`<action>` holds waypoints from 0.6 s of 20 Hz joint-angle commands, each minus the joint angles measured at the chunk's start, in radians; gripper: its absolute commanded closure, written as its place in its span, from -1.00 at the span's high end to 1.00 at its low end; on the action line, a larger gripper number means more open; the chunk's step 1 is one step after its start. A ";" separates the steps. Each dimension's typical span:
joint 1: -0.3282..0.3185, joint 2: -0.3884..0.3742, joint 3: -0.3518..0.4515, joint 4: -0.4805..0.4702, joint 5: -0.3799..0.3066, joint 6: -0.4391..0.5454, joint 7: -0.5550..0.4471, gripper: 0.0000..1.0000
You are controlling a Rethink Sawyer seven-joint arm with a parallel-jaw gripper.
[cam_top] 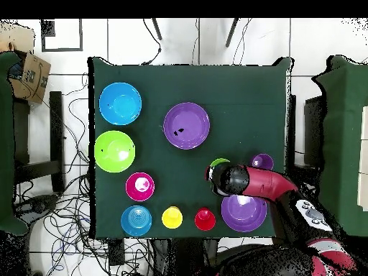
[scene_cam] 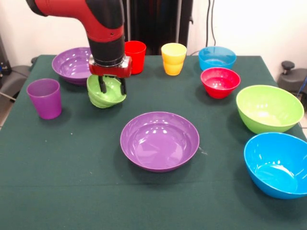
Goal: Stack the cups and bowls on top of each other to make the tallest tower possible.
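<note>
My gripper (scene_cam: 112,86) is shut on the rim of the small green bowl (scene_cam: 105,96) and holds it tilted, just above the cloth at the left. In the overhead view the arm hides the gripper and only an edge of the green bowl (cam_top: 219,164) shows. A large purple bowl (scene_cam: 159,140) sits at the table's middle and a second purple bowl (scene_cam: 72,64) behind the gripper. The purple cup (scene_cam: 44,98) stands at the left. The red cup (scene_cam: 135,56) and yellow cup (scene_cam: 173,58) stand at the back. No tower stands; all bowls lie apart.
At the right are the small light blue bowl (scene_cam: 217,57), small red bowl (scene_cam: 220,82), lime green bowl (scene_cam: 269,108) and blue bowl (scene_cam: 278,164). The green-clothed table (scene_cam: 72,191) has edges near the blue bowl and purple cup.
</note>
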 commanded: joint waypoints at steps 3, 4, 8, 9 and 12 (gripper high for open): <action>0.035 -0.068 0.130 0.001 0.008 0.074 -0.026 1.00; 0.038 -0.076 0.132 0.006 0.012 0.079 -0.020 1.00; 0.045 -0.099 0.136 0.007 0.023 0.108 -0.018 1.00; 0.045 -0.098 0.137 0.006 0.021 0.110 -0.020 1.00; 0.044 -0.093 0.139 -0.003 0.019 0.112 -0.022 1.00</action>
